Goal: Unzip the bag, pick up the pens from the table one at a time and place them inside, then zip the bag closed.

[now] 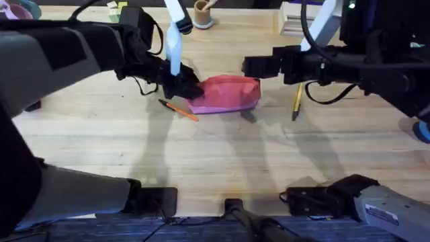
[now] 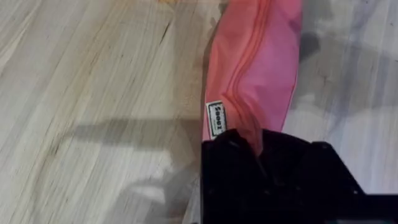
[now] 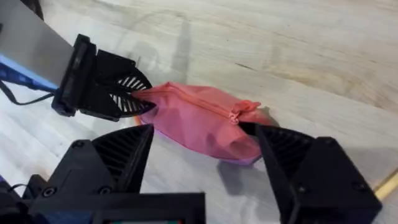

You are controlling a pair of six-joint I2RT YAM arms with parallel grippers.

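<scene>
The bag [image 1: 225, 93] lies in the middle of the table [image 1: 215, 154], with its zipper still closed along the top. The left gripper [image 3: 134, 102] is clamped on one end of the bag, most likely to anchor it so the fabric does not slide when the zipper is pulled. The right gripper [image 3: 205, 155] hangs with its jaws spread wide over the other end, where the zipper pull [image 3: 236, 116] sits between its fingers; it grips nothing yet. The orange pen [image 1: 179, 109] lies just beside the bag near the left gripper, and the yellow pen [image 1: 296, 102] lies apart on the right side. The pull seems to be a small tab, though this is hard to judge. The unzipping has not begun.
</scene>
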